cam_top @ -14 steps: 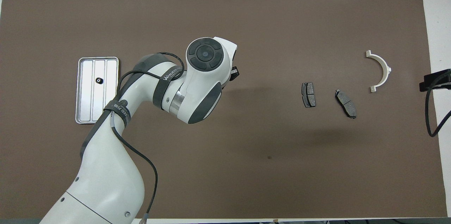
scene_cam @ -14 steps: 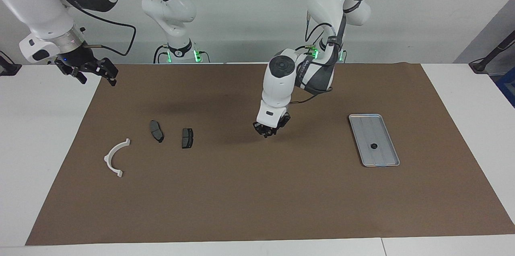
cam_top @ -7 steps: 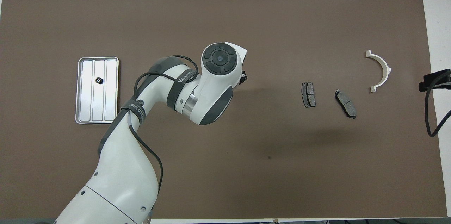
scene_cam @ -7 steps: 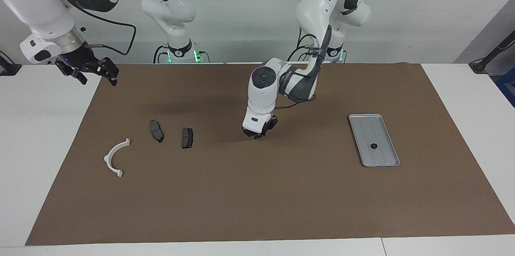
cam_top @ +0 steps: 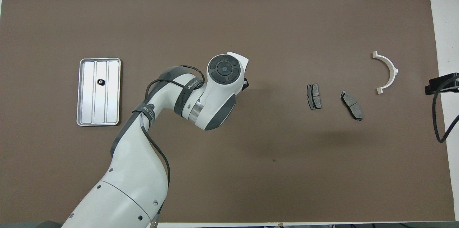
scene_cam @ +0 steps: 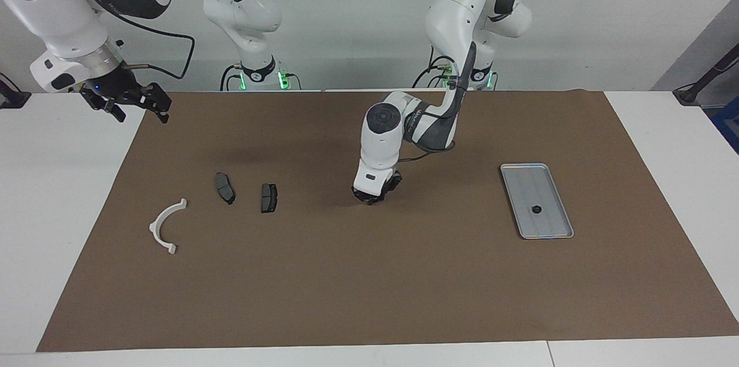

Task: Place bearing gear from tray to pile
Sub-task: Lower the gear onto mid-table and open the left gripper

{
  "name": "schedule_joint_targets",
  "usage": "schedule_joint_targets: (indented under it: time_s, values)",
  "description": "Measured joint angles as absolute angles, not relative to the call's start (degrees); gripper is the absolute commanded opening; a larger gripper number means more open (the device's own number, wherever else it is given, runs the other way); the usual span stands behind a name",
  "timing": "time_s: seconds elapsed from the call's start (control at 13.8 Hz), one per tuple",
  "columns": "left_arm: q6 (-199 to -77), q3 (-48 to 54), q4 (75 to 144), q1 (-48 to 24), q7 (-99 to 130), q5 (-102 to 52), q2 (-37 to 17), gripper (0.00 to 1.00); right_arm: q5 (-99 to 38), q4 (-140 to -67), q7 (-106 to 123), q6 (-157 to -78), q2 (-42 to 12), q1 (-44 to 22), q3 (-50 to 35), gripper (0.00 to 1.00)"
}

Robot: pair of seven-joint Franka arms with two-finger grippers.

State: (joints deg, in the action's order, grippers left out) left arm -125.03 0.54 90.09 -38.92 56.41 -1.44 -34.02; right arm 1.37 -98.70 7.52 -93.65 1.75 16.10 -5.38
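Observation:
A small black bearing gear (scene_cam: 536, 209) (cam_top: 100, 82) lies in the silver tray (scene_cam: 508, 168) (cam_top: 81, 91) at the left arm's end of the mat. The pile lies toward the right arm's end: a white half-ring bracket (scene_cam: 155, 227) (cam_top: 394, 70) and two dark brake pads (scene_cam: 224, 187) (scene_cam: 268, 198) (cam_top: 314, 96) (cam_top: 351, 105). My left gripper (scene_cam: 371, 198) hangs just above the mat's middle, between tray and pile, fingertips a little apart; I cannot see whether anything is pinched there. From overhead its own wrist hides it. My right gripper (scene_cam: 124, 103) waits open, raised over the mat's edge.
A brown mat (scene_cam: 369, 298) covers most of the white table. The left arm's forearm and cable (cam_top: 143, 142) stretch over the part of the mat nearest the robots. The right arm's base (scene_cam: 254, 72) stands at the robots' edge.
The left gripper has travelled from nearer the tray toward the pile and sunk closer to the mat. The right arm, the tray's gear and the pile have not moved.

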Motion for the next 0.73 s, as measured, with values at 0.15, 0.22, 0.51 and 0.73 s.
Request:
schedule_joint_targets:
  time_s: [0.15,0.22,0.51,0.73]
  values:
    - [-125.17,0.55,90.19,-38.92,56.45,-1.45,-33.97,0.32,1.37,-99.22,7.52,-95.19,1.77,16.11,-5.37,1.00]
    - [-125.18,0.55,90.20,-38.92,56.48,-1.45,-33.96,0.99,1.37,-99.42,7.52,-95.85,1.77,16.11,-5.37,1.00]
    - [-125.21,0.39,90.47,-38.86,56.90,-1.45,-33.96,1.00,1.37,-100.37,7.52,-98.58,1.77,16.10,-5.42,1.00]
    - [-125.00,-0.33,90.33,-36.65,56.88,-1.45,-33.06,1.00,1.37,-100.65,7.52,-99.89,1.34,16.10,-5.45,0.99]
